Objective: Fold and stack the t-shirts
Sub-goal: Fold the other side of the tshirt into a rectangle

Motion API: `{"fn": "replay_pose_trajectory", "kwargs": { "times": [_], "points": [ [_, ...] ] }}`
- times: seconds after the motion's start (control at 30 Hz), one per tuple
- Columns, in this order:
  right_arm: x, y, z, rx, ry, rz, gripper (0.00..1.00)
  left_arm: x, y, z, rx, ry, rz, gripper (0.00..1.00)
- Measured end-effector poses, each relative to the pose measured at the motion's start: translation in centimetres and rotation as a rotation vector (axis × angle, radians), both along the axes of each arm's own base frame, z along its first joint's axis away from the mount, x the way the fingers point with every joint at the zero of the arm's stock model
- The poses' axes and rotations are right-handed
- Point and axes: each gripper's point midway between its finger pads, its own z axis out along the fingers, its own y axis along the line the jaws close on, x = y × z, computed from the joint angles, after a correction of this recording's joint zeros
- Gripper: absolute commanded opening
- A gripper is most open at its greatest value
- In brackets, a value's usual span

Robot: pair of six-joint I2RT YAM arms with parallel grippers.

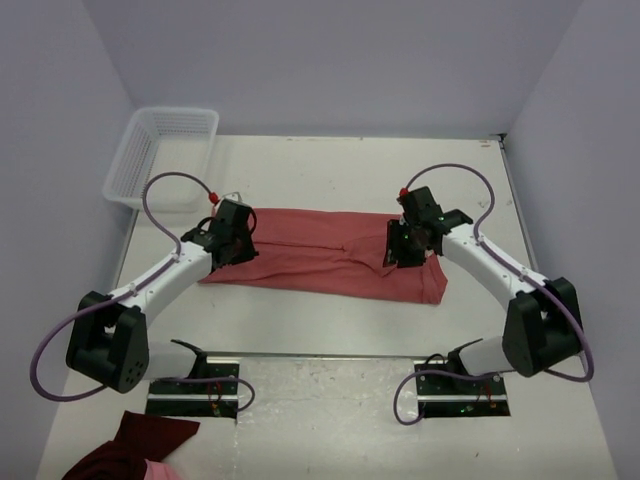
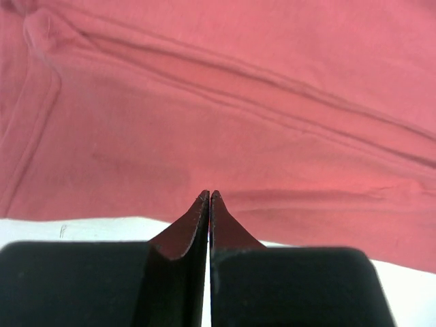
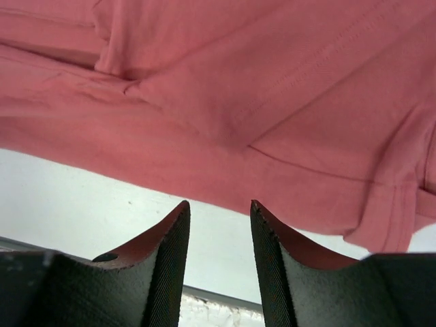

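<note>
One salmon-red t-shirt lies flat on the table as a long band folded lengthwise, reaching from the left arm to the right arm. My left gripper hovers over its left end. In the left wrist view the gripper is shut with nothing between the jaws, its tips at the near hem of the shirt. My right gripper is over the shirt's right part. In the right wrist view it is open and empty, its tips at the near edge of the shirt, with a sleeve hem to the right.
A white mesh basket stands at the back left corner. A dark maroon cloth bundle with a pink patch lies at the near left, in front of the arm bases. Walls enclose the table on three sides.
</note>
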Motion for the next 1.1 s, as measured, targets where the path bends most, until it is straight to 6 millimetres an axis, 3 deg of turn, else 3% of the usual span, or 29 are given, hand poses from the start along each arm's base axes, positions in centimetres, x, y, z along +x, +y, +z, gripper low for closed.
{"fn": "replay_pose_trajectory", "kwargs": {
  "times": [0.13, 0.33, 0.83, 0.87, 0.9, 1.0, 1.1],
  "points": [
    [1.2, 0.9, -1.7, -0.019, 0.052, 0.023, 0.41, 1.3, -0.5, 0.4, 0.002, -0.004, -0.008, 0.00],
    [0.7, 1.2, -5.1, -0.069, 0.161, 0.041, 0.43, 1.8, -0.9, 0.6, 0.006, -0.009, -0.035, 0.00],
    [1.8, 1.5, -6.8, -0.096, 0.202, 0.045, 0.32, 1.9, -1.3, 1.6, -0.009, -0.039, -0.073, 0.00],
    [1.7, 1.5, -6.9, -0.097, 0.204, 0.045, 0.29, 1.9, -1.4, 1.7, -0.010, -0.042, -0.073, 0.00],
    [1.7, 1.5, -6.9, -0.097, 0.204, 0.045, 0.19, 1.9, -1.4, 1.8, -0.010, -0.045, -0.074, 0.00],
    [2.0, 1.6, -6.9, -0.098, 0.202, 0.044, 0.03, 1.9, -1.4, 2.0, -0.011, -0.052, -0.080, 0.00],
    [2.3, 1.6, -6.9, -0.105, 0.199, 0.040, 0.00, 2.0, -1.4, 2.1, -0.012, -0.056, -0.084, 0.00]
  ]
}}
